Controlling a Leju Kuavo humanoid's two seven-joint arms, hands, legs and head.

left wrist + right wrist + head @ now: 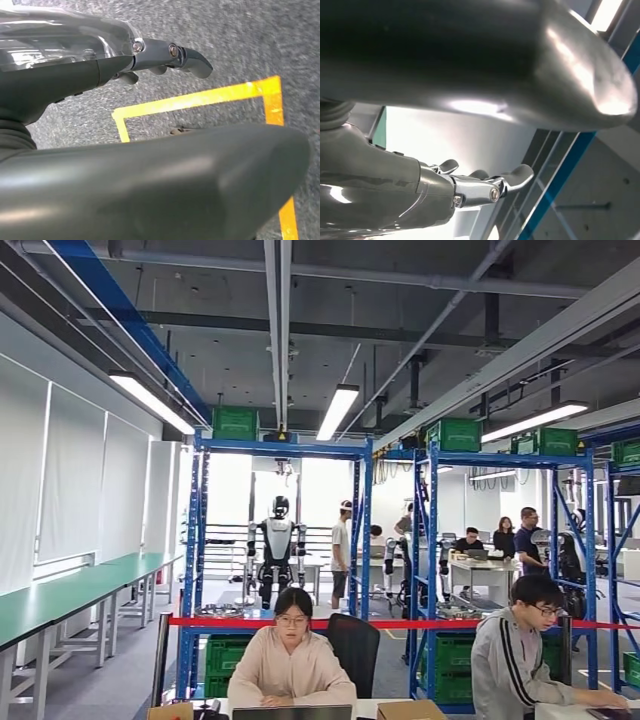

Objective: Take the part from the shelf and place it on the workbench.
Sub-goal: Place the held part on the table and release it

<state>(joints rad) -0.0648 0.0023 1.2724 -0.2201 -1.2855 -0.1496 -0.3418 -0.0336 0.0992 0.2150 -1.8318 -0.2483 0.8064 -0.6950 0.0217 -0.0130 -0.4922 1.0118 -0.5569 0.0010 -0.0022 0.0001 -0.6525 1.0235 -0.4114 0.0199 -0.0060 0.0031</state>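
Observation:
Two blue shelf racks (279, 540) stand ahead across the room. On their middle level lie small metal items (219, 610), too far off to make out. A long green-topped workbench (68, 595) runs along the left wall. My left hand (68, 80) hangs over grey carpet, its fingers (185, 55) stretched out and apart from the thumb (170, 185), holding nothing. My right hand (395, 175) points up toward the ceiling. Its fingers (508, 180) are also straight and its thumb (471, 55) stands clear, with nothing in it.
Two people sit at a desk (377, 708) right in front of me, and a red barrier tape (392, 623) stretches behind them. Another humanoid robot (277, 545) and several people stand beyond the racks. Green crates (226, 655) sit low on the shelves. Yellow floor tape (211, 95) lies under my left hand.

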